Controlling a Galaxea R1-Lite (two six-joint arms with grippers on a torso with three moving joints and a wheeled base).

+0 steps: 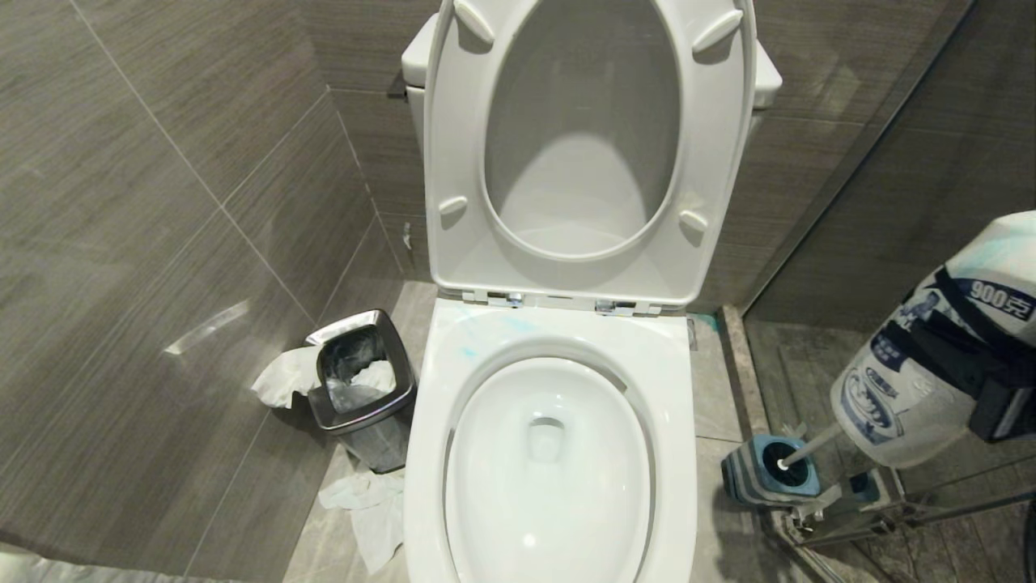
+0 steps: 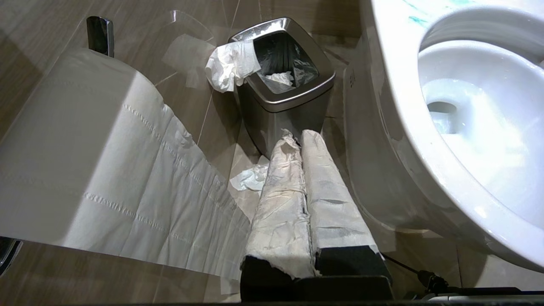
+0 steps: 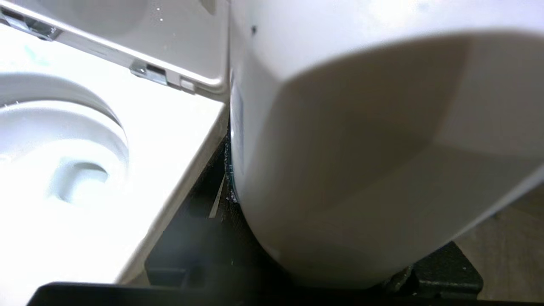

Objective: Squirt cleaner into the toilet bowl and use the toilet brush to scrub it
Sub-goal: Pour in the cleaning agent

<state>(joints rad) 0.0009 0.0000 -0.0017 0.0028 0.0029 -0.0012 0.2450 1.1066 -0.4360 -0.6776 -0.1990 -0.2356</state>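
Right now, step in hand: the cleaner bottle [image 1: 931, 356] is being carried in from the right toward the toilet bowl [image 1: 550, 470]; I am judging the squirting as not yet begun, since the water is looking clear.
Right tool [image 1: 983, 368]: it is gripping the white bottle around its body, jaws half spread on it, at the right edge of the head view, well off to the side of the rim.
Left tool [image 2: 304, 178]: it is hanging low beside the bowl, fingers pressed together and wrapped in paper (nothing between them), pointing at the steel waste bin [image 2: 282, 85].
Cleaner traces: pale turquoise smears [image 1: 518, 328] are sitting on the back rim near the seat hinges.
Toilet brush [image 1: 805, 453]: it is standing in its blue holder [image 1: 765, 474] on the floor right of the toilet, handle leaning away, untouched.
Seat [image 1: 591, 154]: it is standing upright against the tank.
Next move, as I am reading it: bringing the bottle over the bowl, tipping the nozzle down (I cannot see which way it is pointing) and squeezing.
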